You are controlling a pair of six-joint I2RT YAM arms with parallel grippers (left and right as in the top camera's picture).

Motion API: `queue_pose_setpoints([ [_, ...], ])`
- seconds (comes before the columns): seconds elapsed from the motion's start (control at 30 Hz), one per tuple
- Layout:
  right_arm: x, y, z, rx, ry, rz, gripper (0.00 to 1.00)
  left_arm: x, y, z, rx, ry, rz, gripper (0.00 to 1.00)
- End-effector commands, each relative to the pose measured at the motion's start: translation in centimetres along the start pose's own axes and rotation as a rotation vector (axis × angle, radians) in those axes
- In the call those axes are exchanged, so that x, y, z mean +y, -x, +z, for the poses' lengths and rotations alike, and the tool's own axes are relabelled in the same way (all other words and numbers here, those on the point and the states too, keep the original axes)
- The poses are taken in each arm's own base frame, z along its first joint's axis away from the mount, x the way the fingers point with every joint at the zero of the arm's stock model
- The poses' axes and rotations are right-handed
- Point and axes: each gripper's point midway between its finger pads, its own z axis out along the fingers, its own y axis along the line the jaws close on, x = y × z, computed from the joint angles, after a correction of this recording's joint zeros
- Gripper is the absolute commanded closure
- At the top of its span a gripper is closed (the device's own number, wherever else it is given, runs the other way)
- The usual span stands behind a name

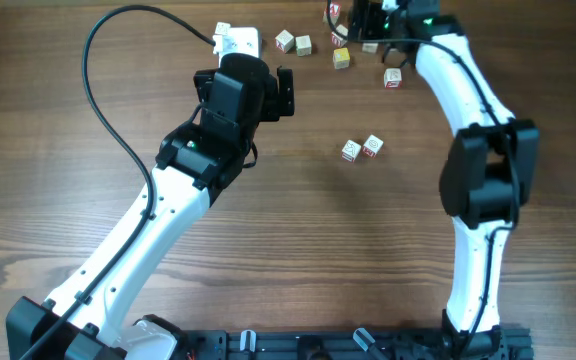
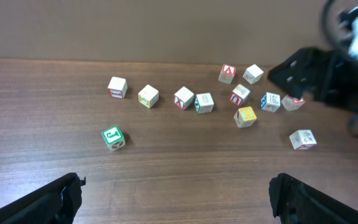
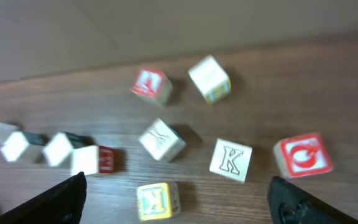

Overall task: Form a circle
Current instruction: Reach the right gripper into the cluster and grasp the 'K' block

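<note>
Two-cube circle (image 1: 361,148) | ungripped | well apart from right end effector (image 3: 180,202)

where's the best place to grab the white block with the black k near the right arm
I'd grip the black-K block from straight above, jaws on its left and right side faces. It lies flat, slightly turned, with bare table between it and the red-faced block and the pale block; turn the wrist to match its edges.
</note>
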Motion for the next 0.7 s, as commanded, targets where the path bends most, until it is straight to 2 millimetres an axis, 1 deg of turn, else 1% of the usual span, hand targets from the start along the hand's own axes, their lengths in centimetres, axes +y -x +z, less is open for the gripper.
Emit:
queue_pose_setpoints([
  [0.0, -1.2, -1.8, 2.8, 0.029, -0.028, 0.095, 0.10, 0.6, 0.4, -0.6, -0.012, 0.017, -0.014, 0.00],
  [0.13, -1.5, -2.2, 4.0, 0.018, -0.025, 0.119, 0.11, 0.7, 0.2, -0.6, 0.000, 0.021, -0.009, 0.00],
  [0.27, -2.9, -3.3, 5.9, 0.011, -0.076, 0.143, 0.12, 0.8, -0.2, -0.6, 0.013, 0.026, -0.004, 0.00],
  [0.43, -3.7, -3.6, 7.1, -0.012, -0.102, 0.162, 0.17, 0.9, -0.6, -0.6, 0.030, 0.032, 0.002, 0.00],
  [0.5, -4.3, -4.2, 7.6, -0.006, -0.126, 0.162, 0.23, 1.0, -0.7, -0.6, 0.036, 0.034, 0.004, 0.00],
  [0.53, -4.6, -4.4, 7.7, -0.006, -0.140, 0.162, 0.27, 1.0, -0.8, -0.6, 0.036, 0.034, 0.004, 0.00],
  [0.6, -4.7, -4.4, 7.8, -0.007, -0.143, 0.159, 0.37, 1.0, -0.8, -0.6, 0.039, 0.035, 0.005, 0.00],
  [0.67, -4.5, -3.9, 7.7, -0.025, -0.136, 0.158, 0.49, 1.0, -0.8, -0.6, 0.039, 0.035, 0.005, 0.00],
])
